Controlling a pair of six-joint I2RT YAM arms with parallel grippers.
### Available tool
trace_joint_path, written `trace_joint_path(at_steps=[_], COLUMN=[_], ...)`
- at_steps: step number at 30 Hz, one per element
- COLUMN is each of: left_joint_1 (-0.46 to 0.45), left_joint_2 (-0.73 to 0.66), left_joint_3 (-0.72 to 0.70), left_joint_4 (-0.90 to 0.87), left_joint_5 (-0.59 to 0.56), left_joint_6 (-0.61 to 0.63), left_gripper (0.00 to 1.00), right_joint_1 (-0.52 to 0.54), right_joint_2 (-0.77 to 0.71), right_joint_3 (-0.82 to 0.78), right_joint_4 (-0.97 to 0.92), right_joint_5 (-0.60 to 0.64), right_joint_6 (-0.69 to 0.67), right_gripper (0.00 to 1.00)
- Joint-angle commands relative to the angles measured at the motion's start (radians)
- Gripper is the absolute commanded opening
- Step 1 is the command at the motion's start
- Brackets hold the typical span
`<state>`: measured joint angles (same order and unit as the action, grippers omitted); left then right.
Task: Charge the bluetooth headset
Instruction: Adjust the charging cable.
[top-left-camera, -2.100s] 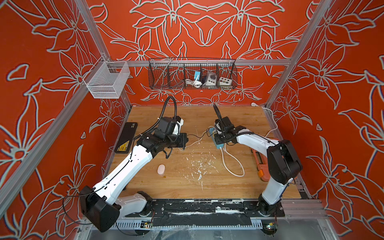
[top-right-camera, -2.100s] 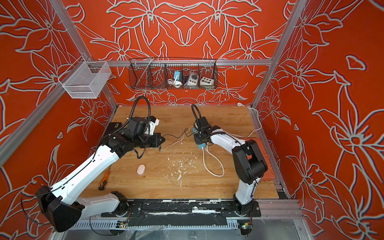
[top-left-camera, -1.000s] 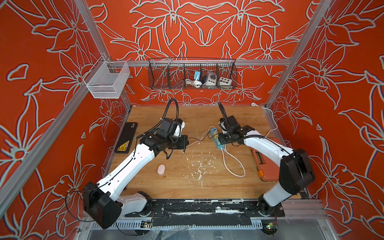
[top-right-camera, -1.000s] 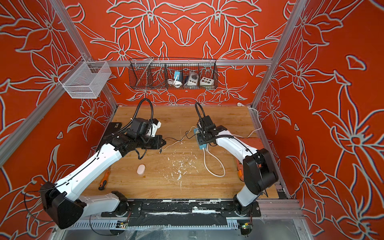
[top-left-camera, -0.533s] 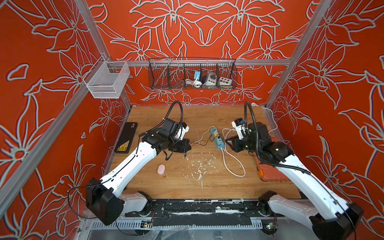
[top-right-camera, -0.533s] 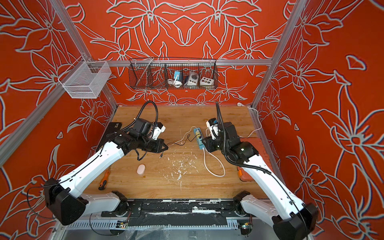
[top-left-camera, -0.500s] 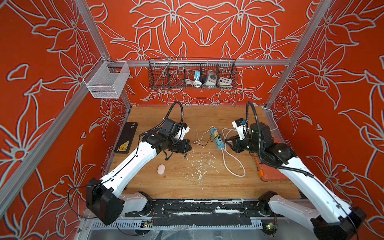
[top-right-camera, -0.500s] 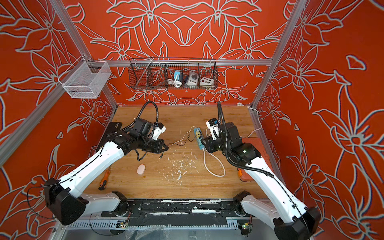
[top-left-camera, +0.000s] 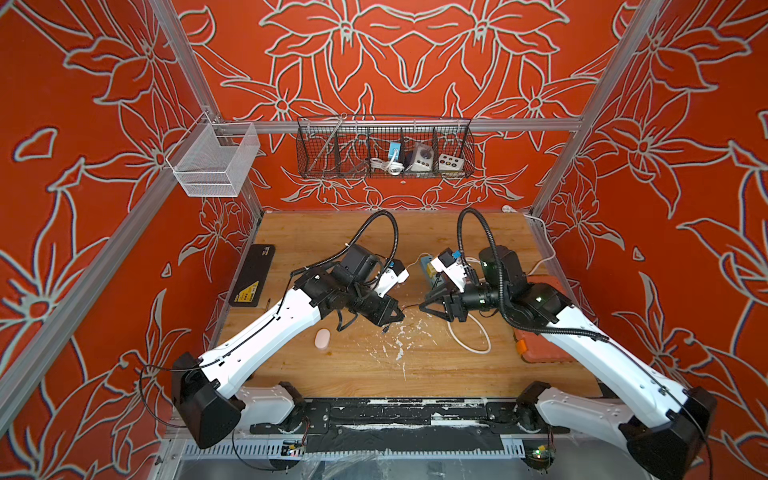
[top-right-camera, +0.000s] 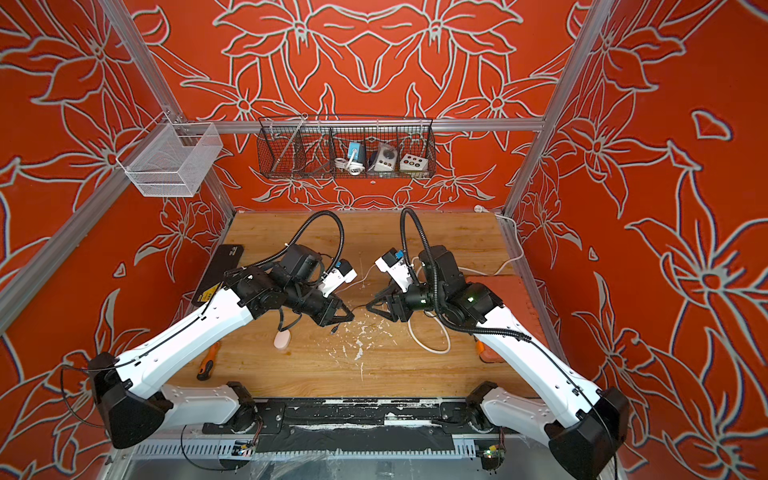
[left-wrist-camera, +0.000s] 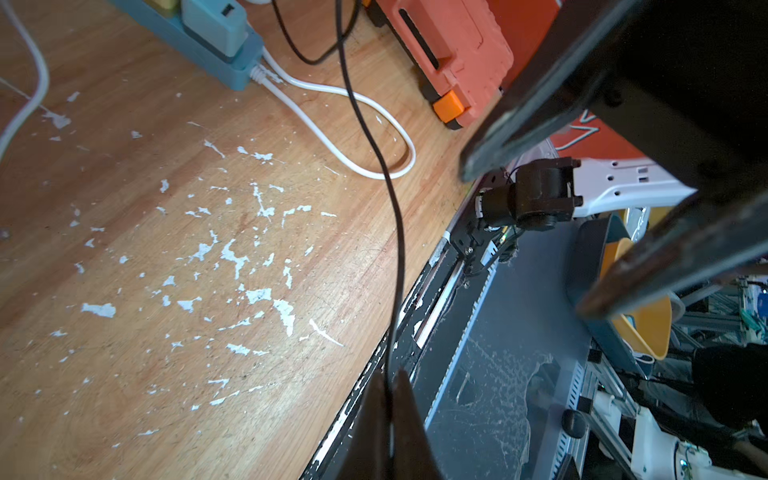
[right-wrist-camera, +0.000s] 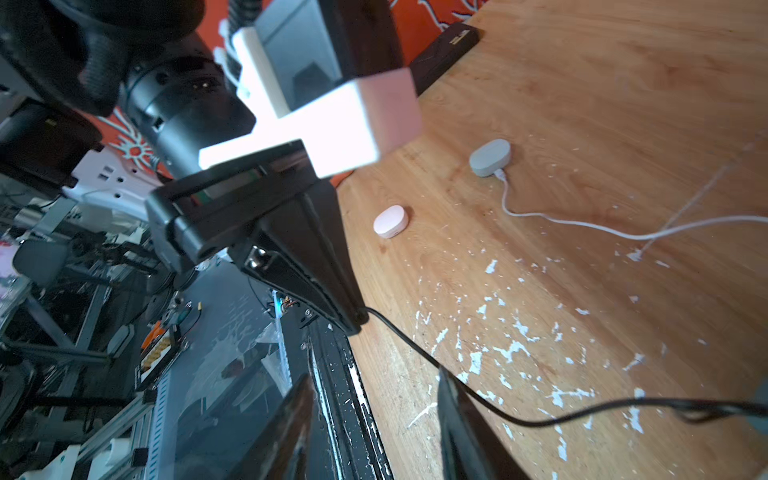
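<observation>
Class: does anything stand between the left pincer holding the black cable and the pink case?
Nothing visible on the table does. The left pincer, shut on the black cable, is apart from the pink case; only the arm's own wire loop hangs nearby.

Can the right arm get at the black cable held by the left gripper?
Probably yes: the right gripper is open and faces the left gripper, and the black cable runs free between them, nothing in the way.

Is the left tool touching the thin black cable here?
Touching. In the left wrist view the black cable runs straight into the shut left tool, pinched between its tips.
</observation>
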<state>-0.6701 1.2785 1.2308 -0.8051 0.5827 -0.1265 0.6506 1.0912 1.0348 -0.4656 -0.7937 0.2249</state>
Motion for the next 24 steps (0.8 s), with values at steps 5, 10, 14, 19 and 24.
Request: trace_joint_path(at_steps=[5, 10, 14, 19, 24], left_joint_1=[-0.038, -0.051, -0.051, -0.054, -0.055], left_joint_2=[-0.034, -0.056, -0.054, -0.060, -0.080], left_joint_3=[0.022, 0.021, 0.024, 0.023, 0.015], left_joint_4=[-0.001, 0.004, 0.001, 0.010, 0.015], left_joint_5=[0.079, 0.104, 0.103, 0.125, 0.151], left_joint_6=[0.076, 0.098, 0.105, 0.112, 0.123], left_gripper=[0.00, 0.00, 0.00, 0.00, 0.00], right_joint_1=[0.043, 0.062, 0.074, 0.086, 0.089], right_joint_2=[0.039, 0.042, 0.050, 0.068, 0.076], right_joint_3=[0.006, -0.015, -0.017, -0.014, -0.009], right_joint_4=[0.025, 0.038, 0.038, 0.017, 0.008], right_joint_5=[-0.095, -0.128, -0.174, -0.176, -0.171], right_joint_6=[-0.062, -0.070, -0.076, -0.097, -0.112], right_gripper=[0.52, 0.52, 0.47, 0.44, 0.45])
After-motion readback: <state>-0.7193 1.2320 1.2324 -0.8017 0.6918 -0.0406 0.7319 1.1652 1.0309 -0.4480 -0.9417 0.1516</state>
